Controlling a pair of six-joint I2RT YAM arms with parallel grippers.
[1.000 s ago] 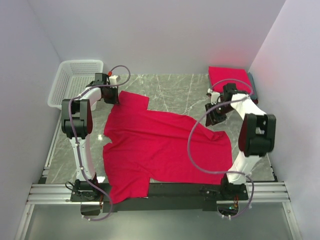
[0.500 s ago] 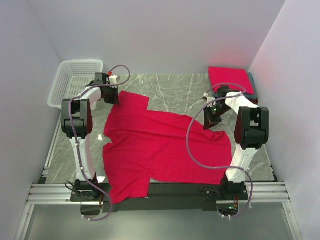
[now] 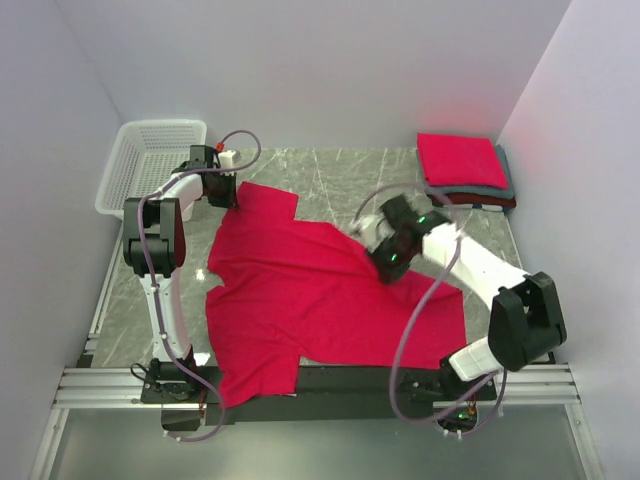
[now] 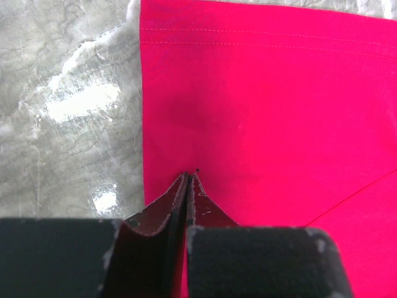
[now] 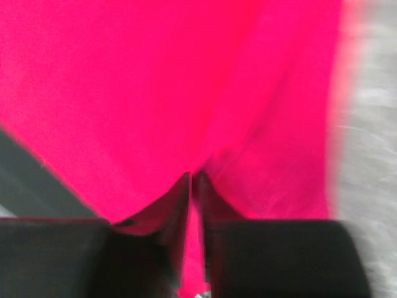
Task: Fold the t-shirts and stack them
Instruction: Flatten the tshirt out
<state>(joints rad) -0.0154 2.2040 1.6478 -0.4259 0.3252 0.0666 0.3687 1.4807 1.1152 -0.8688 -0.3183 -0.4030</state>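
Grey marble table: red t-shirt lies flat, neck left, hem right. L gripper pinches the far sleeve. R gripper pinches hem cloth over mid-shirt, so I think the fold goes left.

No writing, label, brand, number or sign can be read in any of the views.
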